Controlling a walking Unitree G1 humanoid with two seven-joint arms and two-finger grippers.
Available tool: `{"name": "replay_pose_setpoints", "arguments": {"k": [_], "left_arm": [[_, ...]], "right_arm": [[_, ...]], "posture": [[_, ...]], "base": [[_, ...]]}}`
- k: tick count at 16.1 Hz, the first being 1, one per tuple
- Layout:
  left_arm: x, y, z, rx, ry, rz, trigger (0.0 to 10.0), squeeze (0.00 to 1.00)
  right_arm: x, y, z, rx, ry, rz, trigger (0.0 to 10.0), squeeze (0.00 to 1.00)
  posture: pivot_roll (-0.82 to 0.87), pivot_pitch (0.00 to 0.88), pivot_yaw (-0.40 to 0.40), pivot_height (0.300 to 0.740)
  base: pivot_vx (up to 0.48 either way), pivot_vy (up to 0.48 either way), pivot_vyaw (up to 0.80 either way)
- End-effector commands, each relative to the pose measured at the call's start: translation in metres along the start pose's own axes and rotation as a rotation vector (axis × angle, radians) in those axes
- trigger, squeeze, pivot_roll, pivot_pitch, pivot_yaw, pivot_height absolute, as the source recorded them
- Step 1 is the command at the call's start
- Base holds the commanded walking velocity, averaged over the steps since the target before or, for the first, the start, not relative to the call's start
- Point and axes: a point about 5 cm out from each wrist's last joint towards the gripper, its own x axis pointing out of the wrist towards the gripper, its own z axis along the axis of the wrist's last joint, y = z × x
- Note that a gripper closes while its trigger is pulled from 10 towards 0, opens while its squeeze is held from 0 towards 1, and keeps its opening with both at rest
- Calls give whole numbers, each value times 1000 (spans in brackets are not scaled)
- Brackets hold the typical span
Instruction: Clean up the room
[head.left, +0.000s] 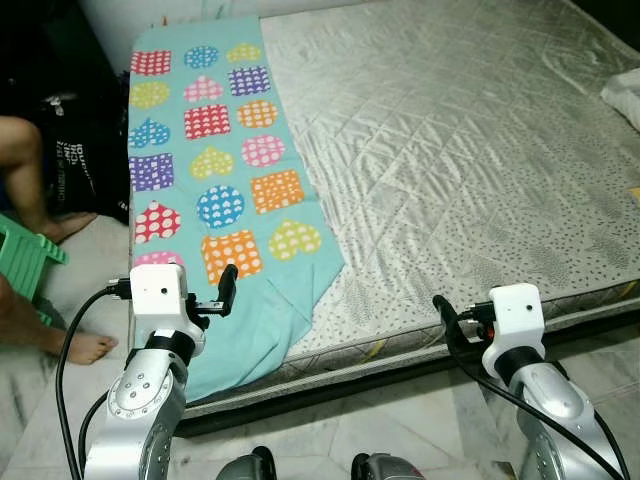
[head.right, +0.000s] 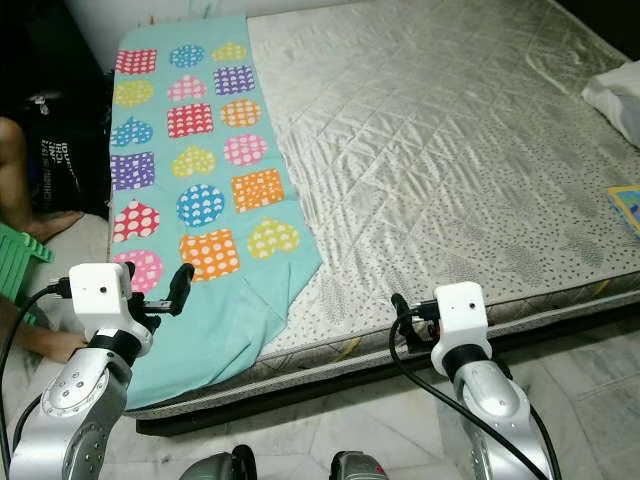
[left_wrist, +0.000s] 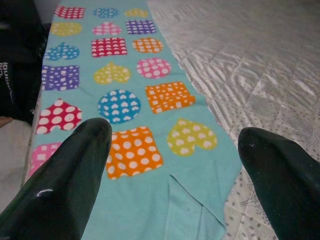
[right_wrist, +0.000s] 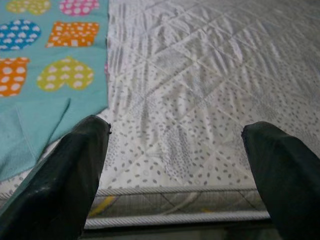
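Left eye view: the turquoise patterned blanket (head.left: 215, 190) lies along the mattress (head.left: 450, 160), its near end draping over the edge. Left gripper (left_wrist: 172, 165) hovers above it, right gripper (right_wrist: 175, 170) alongside, both jaws released. Approach stage; next, lower and pinch the hem.

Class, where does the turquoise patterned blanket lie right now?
The blanket lies along the mattress's left side, its near end hanging over the edge before the left gripper.

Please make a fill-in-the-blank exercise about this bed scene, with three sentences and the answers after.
1. The turquoise blanket lies along the mattress's ____ side.
2. Both the left gripper and the right gripper have their fingers ____.
3. The green stool stands on the ____.

Missing words: left; open; floor
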Motion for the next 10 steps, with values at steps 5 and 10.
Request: {"name": "replay_pose_setpoints", "arguments": {"k": [5,10], "left_arm": [[3,6,-3,-1,5,46,10000,0],[7,6,0,-4,-12,59,10000,0]], "right_arm": [[16,9,10,16,-33,21,10000,0],[20,13,10,1,-47,50,10000,0]], "posture": [[-186,178,35,740],[-169,149,35,740]], "base": [[0,0,409],[0,0,0]]}}
